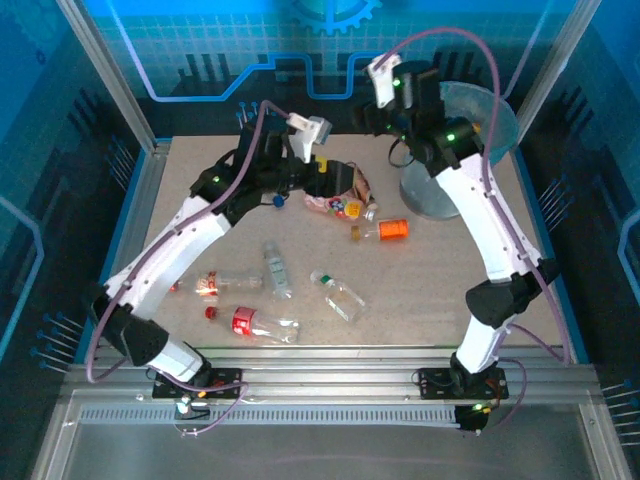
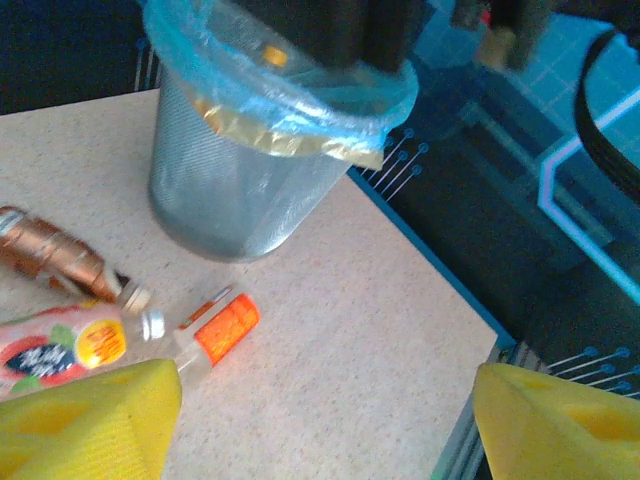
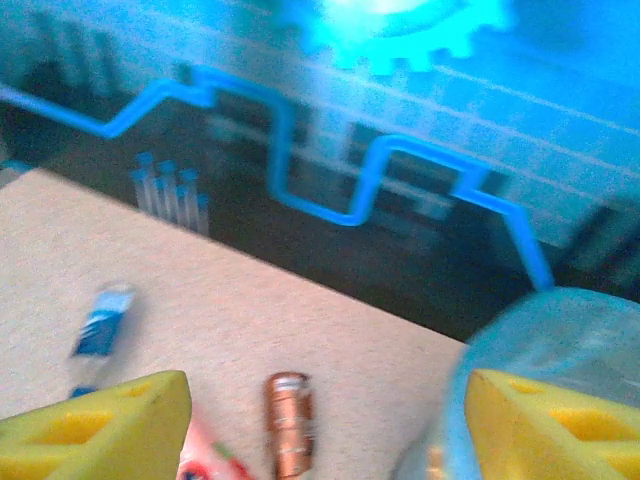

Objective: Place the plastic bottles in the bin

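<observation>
I've got my left fingers point(image 2: 90, 425) spread wide, nothing between them, above the counter point(image 2: 340, 290). The right fingers point(image 3: 555, 430) are spread and empty too, up by the bin's rim. The bin point(image 2: 235, 190) stands far right, round and grey, with a blue bag point(image 2: 300, 95) folded over its top. An orange-label bottle point(image 2: 222, 330) lies beside it, a pink-label bottle point(image 2: 60, 350) and a brown bottle point(image 2: 55, 262) left of that. Clear bottles point(image 1: 277, 268) lie scattered nearer me.
</observation>
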